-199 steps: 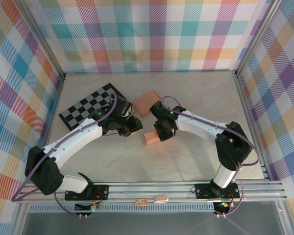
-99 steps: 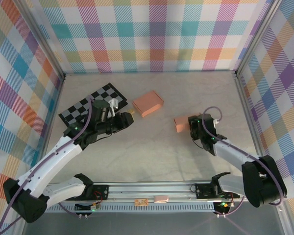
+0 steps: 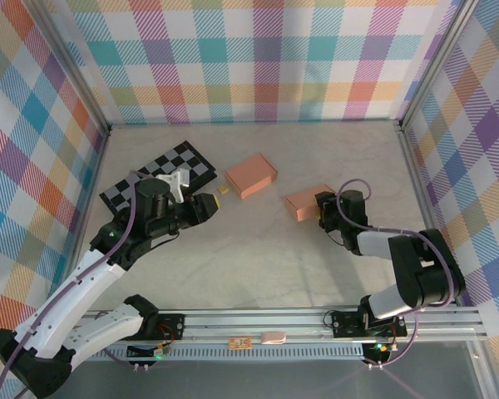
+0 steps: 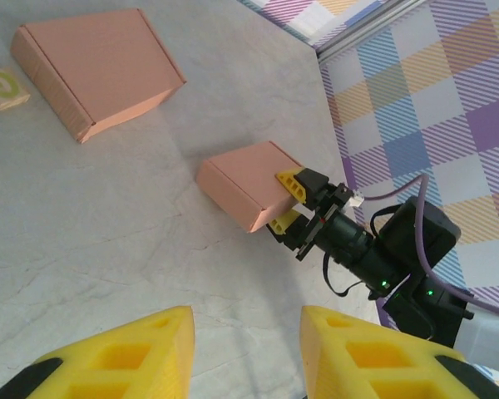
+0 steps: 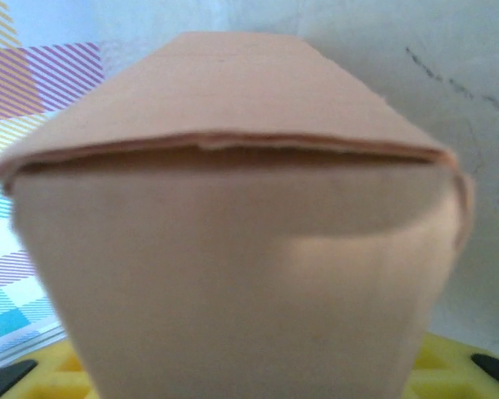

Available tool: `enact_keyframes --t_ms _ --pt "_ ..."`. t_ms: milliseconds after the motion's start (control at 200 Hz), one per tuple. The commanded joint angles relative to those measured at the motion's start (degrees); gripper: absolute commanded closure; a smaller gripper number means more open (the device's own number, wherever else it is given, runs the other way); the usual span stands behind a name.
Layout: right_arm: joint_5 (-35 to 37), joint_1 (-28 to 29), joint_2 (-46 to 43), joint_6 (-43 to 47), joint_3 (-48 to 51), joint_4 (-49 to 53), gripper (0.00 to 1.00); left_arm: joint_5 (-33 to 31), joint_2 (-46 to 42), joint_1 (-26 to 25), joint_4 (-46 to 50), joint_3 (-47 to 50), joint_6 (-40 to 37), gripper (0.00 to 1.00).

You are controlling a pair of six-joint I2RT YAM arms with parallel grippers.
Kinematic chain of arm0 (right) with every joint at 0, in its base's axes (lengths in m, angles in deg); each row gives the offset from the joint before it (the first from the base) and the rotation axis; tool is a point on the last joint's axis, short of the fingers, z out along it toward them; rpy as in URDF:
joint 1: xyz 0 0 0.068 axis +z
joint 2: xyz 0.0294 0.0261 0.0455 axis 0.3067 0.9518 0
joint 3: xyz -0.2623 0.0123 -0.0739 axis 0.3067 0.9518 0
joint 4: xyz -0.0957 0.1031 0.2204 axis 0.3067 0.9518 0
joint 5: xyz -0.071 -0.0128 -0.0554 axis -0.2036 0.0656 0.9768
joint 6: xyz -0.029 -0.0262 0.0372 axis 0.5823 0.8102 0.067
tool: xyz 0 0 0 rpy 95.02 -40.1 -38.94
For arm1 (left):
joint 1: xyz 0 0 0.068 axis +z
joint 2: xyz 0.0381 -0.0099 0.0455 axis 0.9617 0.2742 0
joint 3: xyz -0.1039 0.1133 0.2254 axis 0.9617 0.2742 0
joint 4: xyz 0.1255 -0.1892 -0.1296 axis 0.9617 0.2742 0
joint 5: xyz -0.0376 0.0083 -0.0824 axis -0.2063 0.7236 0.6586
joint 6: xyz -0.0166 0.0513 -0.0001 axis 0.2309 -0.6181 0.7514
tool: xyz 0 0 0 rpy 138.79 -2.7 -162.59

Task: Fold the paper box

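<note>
The small pink paper box (image 3: pixel 303 202) lies low over the table right of centre, its lid flap slightly ajar in the right wrist view (image 5: pixel 233 249). My right gripper (image 3: pixel 318 208) is shut on the box's right end. In the left wrist view its yellow fingers (image 4: pixel 291 184) sit above and below that end of the paper box (image 4: pixel 248 189). My left gripper (image 3: pixel 205 205) hovers left of centre, well apart from the box. It is open (image 4: pixel 245 317), with bare table between its yellow fingers.
A larger closed pink box (image 3: pixel 251 175) lies behind centre, with a small wooden letter block (image 3: pixel 223 189) beside it. A black-and-white checkerboard (image 3: pixel 156 179) lies at the back left. Plaid walls and metal rails enclose the table (image 3: pixel 258 258).
My right arm has carried the small box from the table's middle out to the right and folded back. My left arm has drawn back to the left, away from the box.
</note>
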Motion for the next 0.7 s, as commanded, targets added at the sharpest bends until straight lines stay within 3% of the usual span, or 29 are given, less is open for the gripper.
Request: enact_keyframes --t_ms 0,190,330,565,700 --pt "-3.52 0.11 0.47 -1.42 -5.44 11.38 0.46 -0.99 -0.74 0.65 -0.18 0.06 -0.53 0.62" --pt "-8.21 1.87 4.45 -3.26 -15.52 37.86 0.34 -0.93 -0.78 0.65 -0.89 0.6 -0.01 0.62" --pt "-7.64 2.13 4.62 -3.76 -18.68 49.83 0.22 -0.93 -0.23 0.7 -0.96 0.22 0.07 0.62" --pt "-4.65 2.23 1.88 -2.92 -22.61 59.98 0.16 -0.5 -0.01 0.67 -0.89 0.25 0.57 0.62" --pt "0.91 2.4 -1.82 3.07 -26.63 65.94 0.15 -0.15 0.53 0.78 -1.32 0.16 0.77 0.62"
